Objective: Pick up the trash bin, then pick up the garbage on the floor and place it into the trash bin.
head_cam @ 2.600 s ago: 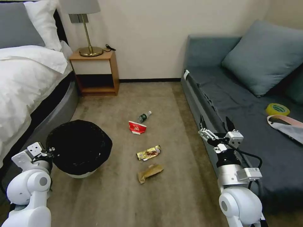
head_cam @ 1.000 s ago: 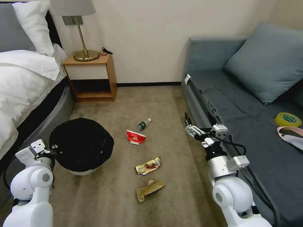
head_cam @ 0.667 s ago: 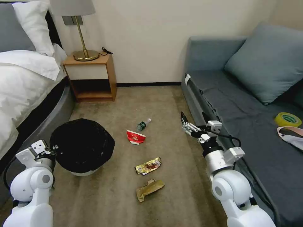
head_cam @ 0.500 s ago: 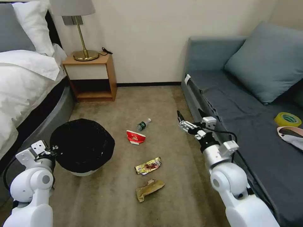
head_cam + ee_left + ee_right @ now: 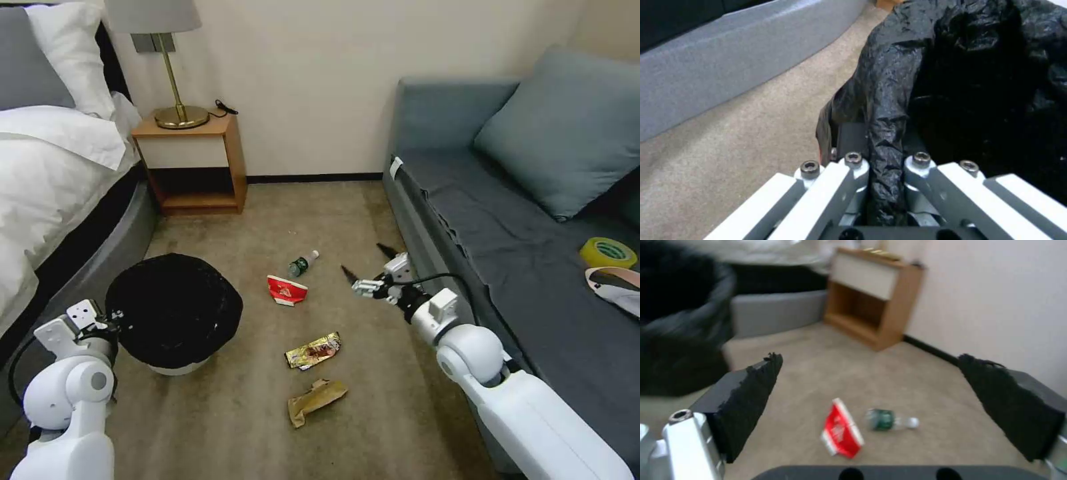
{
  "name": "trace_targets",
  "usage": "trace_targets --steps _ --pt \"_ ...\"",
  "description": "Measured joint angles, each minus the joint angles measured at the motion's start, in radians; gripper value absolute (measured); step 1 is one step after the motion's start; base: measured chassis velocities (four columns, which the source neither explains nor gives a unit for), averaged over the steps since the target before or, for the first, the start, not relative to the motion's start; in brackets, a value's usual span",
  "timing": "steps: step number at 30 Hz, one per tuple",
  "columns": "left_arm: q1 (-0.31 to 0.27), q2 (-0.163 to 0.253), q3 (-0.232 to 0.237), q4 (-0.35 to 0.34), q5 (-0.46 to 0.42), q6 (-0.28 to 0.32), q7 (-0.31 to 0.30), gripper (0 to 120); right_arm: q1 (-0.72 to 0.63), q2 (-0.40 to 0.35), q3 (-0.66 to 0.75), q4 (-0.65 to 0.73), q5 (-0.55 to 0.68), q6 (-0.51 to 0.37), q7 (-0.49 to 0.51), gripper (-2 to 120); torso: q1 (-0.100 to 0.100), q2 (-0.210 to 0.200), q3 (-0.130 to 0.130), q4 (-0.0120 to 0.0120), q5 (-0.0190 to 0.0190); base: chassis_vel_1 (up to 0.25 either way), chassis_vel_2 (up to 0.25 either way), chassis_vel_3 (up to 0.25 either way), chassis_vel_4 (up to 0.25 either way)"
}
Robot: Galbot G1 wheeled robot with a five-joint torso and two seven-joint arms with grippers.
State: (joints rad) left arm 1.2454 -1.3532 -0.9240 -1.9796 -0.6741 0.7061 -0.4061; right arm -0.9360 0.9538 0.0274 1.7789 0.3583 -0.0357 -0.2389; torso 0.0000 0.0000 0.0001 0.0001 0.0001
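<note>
Right gripper (image 5: 365, 269) has swung off the sofa edge and out over the carpet, jaws wide and empty!

Left gripper (image 5: 884, 173) is pinched on the bag-lined rim of the trash bin (image 5: 173, 310) by the bed. Red cup (image 5: 288, 290) and green-labelled bottle (image 5: 303, 263) lie just left of the right gripper; gold wrapper (image 5: 314, 350) and brown wrapper (image 5: 316, 401) lie nearer the robot.
</note>
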Motion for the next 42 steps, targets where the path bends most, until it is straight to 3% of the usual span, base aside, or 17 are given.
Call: trace_targets --steps 4,6,8,10,14,42 --pt "0.001 0.001 -0.003 0.004 0.001 0.0 0.001 4 0.022 -0.004 -0.024 -0.047 -0.035 0.041 -0.098 100 0.0 0.0 0.0 -0.0001 0.0 0.0 0.0 0.0 0.0" --pt "0.003 0.002 -0.005 0.008 0.003 -0.001 0.003 4 0.042 -0.004 -0.036 -0.097 -0.072 0.093 -0.223 100 0.0 0.0 0.0 -0.0001 -0.0001 0.0 0.0 0.0 0.0" --pt "0.003 0.002 -0.005 0.009 0.005 -0.001 0.004 4 0.045 -0.004 -0.038 -0.107 -0.078 0.103 -0.249 100 0.0 0.0 0.0 -0.0001 -0.0001 0.0 0.0 0.0 0.0" --pt "0.004 0.0 -0.004 0.011 0.01 -0.003 0.006 4 0.063 -0.008 -0.053 -0.153 -0.106 0.158 -0.366 100 0.0 0.0 0.0 0.0 -0.0001 0.0 0.0 0.0 0.0" --pt "0.003 -0.005 -0.001 0.012 0.017 -0.003 0.007 4 0.091 -0.016 -0.087 -0.203 -0.129 0.195 -0.446 100 0.0 0.0 0.0 -0.0002 -0.0001 0.0 0.0 0.0 0.0" --pt "0.001 -0.014 -0.004 0.021 0.034 -0.001 0.005 4 0.415 0.007 -0.488 -0.469 -0.134 0.236 -0.49 100 0.0 0.0 0.0 0.0 -0.0002 0.0 0.0 0.0 0.0"
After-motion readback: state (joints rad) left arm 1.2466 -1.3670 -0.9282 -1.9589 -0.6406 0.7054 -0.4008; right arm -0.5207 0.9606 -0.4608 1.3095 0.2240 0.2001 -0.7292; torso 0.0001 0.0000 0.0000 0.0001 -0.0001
